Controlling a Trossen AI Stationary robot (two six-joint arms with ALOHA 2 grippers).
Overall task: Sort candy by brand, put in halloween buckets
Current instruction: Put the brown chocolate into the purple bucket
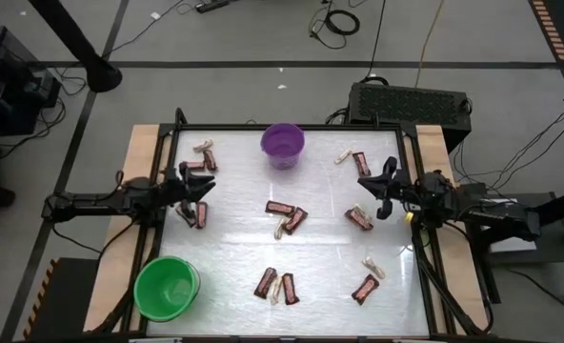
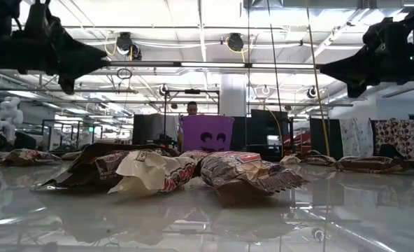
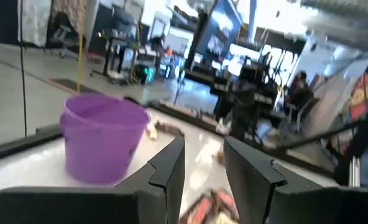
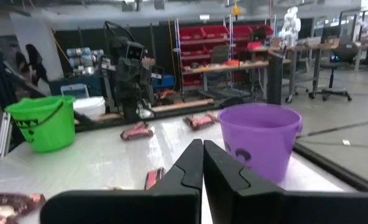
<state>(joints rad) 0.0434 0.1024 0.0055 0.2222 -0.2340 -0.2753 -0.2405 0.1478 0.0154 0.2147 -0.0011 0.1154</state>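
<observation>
While candy [image 1: 286,219] litters the table [image 1: 234,257], both pincers hover empty.

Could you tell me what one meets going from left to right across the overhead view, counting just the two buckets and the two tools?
Green bucket → left tool → purple bucket → right tool.
</observation>
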